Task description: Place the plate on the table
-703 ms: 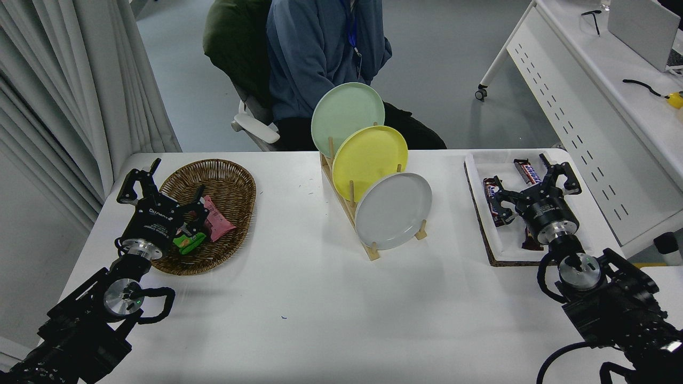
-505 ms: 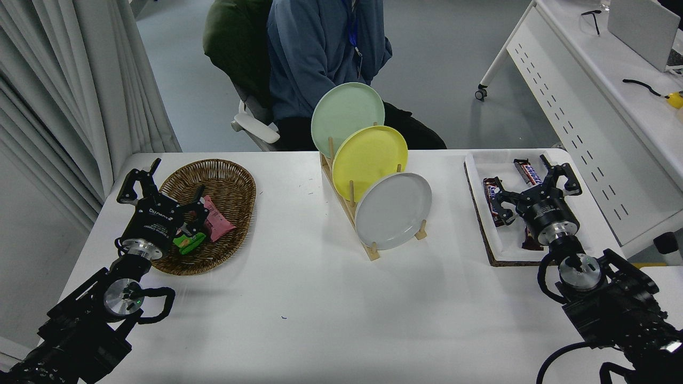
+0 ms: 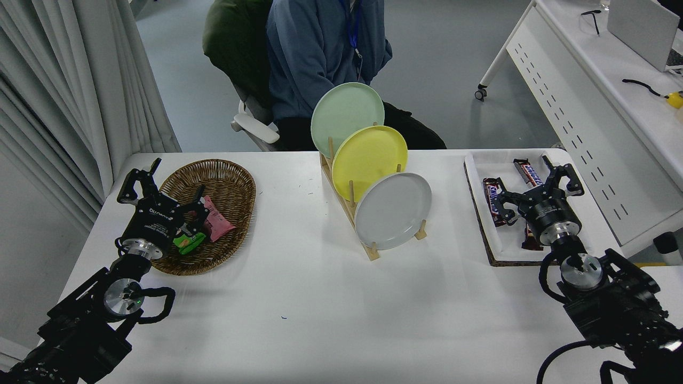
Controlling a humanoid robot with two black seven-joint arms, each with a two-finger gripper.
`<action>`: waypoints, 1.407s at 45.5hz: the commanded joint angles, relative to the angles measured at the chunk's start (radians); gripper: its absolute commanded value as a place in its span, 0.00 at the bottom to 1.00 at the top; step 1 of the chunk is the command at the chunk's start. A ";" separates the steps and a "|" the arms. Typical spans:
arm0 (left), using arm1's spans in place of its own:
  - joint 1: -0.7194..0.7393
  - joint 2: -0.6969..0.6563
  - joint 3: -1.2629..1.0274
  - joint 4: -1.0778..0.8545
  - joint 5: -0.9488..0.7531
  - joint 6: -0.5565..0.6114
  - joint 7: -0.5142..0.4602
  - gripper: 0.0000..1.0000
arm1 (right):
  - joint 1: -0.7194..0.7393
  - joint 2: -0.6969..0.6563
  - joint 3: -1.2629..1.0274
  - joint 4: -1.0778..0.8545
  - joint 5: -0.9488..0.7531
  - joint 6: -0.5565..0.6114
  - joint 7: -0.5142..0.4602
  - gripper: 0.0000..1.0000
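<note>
The light-grey plate stands on edge in the front slot of a wooden rack in the middle of the white table. Behind it in the same rack stand a yellow plate and a pale green plate. My right gripper is open over the white tray at the right, well clear of the plate, nothing between its fingers. My left gripper is parked open at the wicker basket, lower left.
A wicker basket with snack packets sits at the left. A white tray with chocolate bars lies at the right. A person in a blue top sits behind the rack. A white desk stands at the far right.
My right gripper has shifted slightly to the right and away over the tray. The plates and the left arm have not moved.
</note>
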 commanded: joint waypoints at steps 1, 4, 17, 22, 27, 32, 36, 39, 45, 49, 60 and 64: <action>0.001 0.000 0.000 0.000 0.000 0.000 0.001 1.00 | 0.015 -0.007 0.004 -0.004 0.001 -0.024 0.000 0.99; 0.000 0.000 0.000 0.000 0.000 0.000 0.001 1.00 | 0.020 -0.013 -0.003 -0.004 0.001 -0.040 0.000 0.99; 0.001 0.000 0.000 0.001 0.000 0.000 -0.001 1.00 | 0.038 -0.046 -0.009 -0.019 -0.010 -0.080 -0.002 0.99; 0.001 0.000 0.000 0.001 0.000 0.000 0.001 1.00 | 0.060 -0.046 -0.009 -0.019 -0.012 -0.084 -0.002 0.99; 0.000 0.000 0.000 0.001 0.000 0.000 0.001 1.00 | 0.060 -0.046 -0.011 -0.009 -0.012 -0.083 -0.002 0.99; 0.000 0.000 0.000 0.000 0.000 0.000 -0.001 1.00 | 0.060 -0.044 -0.032 -0.016 -0.013 -0.084 -0.005 0.99; 0.000 0.000 0.000 0.000 0.000 0.000 -0.001 1.00 | 0.075 -0.050 -0.091 -0.015 -0.016 -0.092 -0.009 0.99; 0.001 0.000 0.000 0.000 0.000 0.000 -0.001 1.00 | 0.101 -0.058 -0.157 -0.013 -0.016 -0.118 -0.009 0.99; 0.000 0.000 0.000 0.000 0.000 0.000 -0.001 1.00 | 0.130 -0.082 -0.261 0.010 -0.015 -0.135 -0.011 0.99; 0.001 0.000 0.000 0.000 0.000 0.000 -0.001 1.00 | 0.150 -0.121 -0.354 0.013 -0.018 -0.144 -0.011 0.99; 0.000 0.000 0.000 0.000 0.000 0.000 0.001 1.00 | 0.201 -0.144 -0.552 0.033 -0.018 -0.144 -0.011 0.99; -0.001 0.000 0.000 0.000 0.000 0.000 0.001 1.00 | 0.218 -0.191 -0.646 0.080 -0.018 -0.142 -0.011 0.99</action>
